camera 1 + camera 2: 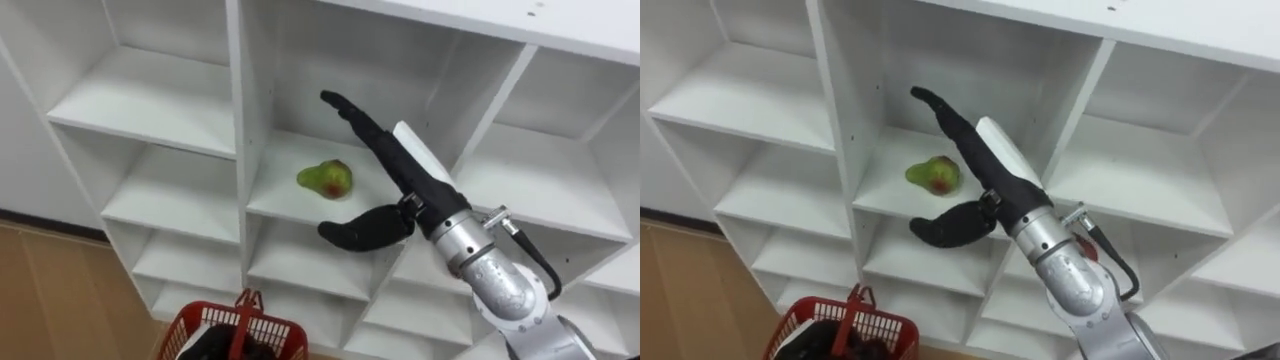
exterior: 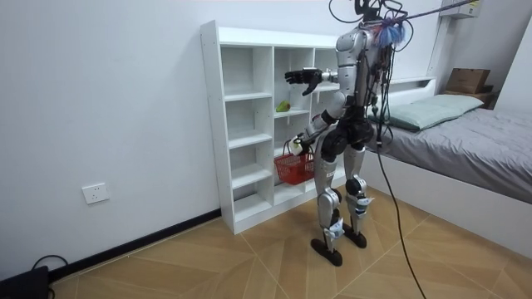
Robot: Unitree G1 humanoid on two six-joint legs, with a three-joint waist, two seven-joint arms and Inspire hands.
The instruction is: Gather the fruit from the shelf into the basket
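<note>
In the closet's (image 1: 238,100) middle column, a pear (image 1: 326,179) is seen lying on a shelf, with the right hand (image 1: 412,182) spread wide open just beside it, nothing held. A red basket (image 1: 232,326) is hung lower down at the left hand (image 2: 293,147), which is closed on its handle.

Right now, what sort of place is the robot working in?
Most likely a bedroom. A bed with grey bedding and a pillow stands beside a white open shelf unit set against the wall, on wood flooring. One shelf holds a pear.
</note>
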